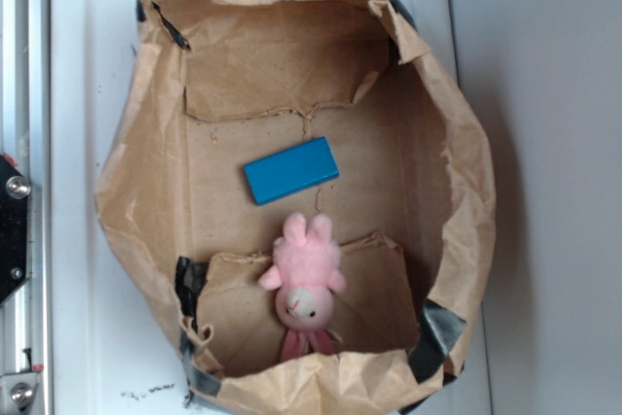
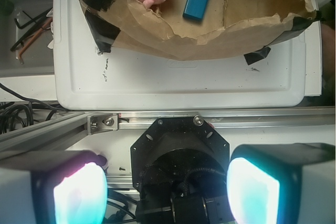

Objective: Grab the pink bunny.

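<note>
Bag (image 1: 136, 201): crumpled matt brown paper, patched with glossy black tape (image 1: 437, 332) at 5 o'clock. Bunny (image 1: 306, 274): fluffy pink plush; block (image 1: 291, 170): smooth blue, matt. Tray (image 2: 178, 85): smooth white plastic; rail (image 2: 210, 120): brushed metal.

Wrist view: gripper (image 2: 166, 190) has two broad fingers (image 2: 79, 192) with grey outer shells and rounded pads glowing pale cyan, the left one tinged pink at its edge. Behind them, a black octagonal base plate (image 2: 180, 148) with small screw holes. Below it, a dark motor housing (image 2: 181, 203) — thin black cables looped beside it.
</note>
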You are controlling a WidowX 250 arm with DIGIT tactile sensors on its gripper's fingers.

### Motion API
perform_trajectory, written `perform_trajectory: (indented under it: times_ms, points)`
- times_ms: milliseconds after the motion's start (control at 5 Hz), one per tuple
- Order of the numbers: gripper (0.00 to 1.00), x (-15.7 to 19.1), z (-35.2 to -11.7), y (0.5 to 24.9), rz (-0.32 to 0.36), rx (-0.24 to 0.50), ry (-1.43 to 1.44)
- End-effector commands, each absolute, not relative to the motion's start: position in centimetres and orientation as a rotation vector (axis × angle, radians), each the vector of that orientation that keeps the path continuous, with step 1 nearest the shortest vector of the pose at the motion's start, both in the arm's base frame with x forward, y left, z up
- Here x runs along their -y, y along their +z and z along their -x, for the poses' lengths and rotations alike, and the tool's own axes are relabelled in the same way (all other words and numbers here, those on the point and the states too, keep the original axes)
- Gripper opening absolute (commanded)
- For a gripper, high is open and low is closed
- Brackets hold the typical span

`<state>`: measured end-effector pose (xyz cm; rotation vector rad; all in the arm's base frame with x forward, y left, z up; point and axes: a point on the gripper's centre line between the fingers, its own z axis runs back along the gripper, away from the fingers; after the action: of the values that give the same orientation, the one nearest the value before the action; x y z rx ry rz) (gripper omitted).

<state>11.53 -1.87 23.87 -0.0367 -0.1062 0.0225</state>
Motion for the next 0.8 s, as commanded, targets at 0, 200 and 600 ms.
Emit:
perform_trajectory:
  times_ms: [0,200,600]
  points:
    - [1.0,1.9,-11.5,23.9,0.037,0.106,0.022]
    - [1.0,1.7,-14.0,24.3,0.046,0.11,0.043]
    - [1.0,0.4,-17.9,23.9,0.005,0.108,0.103]
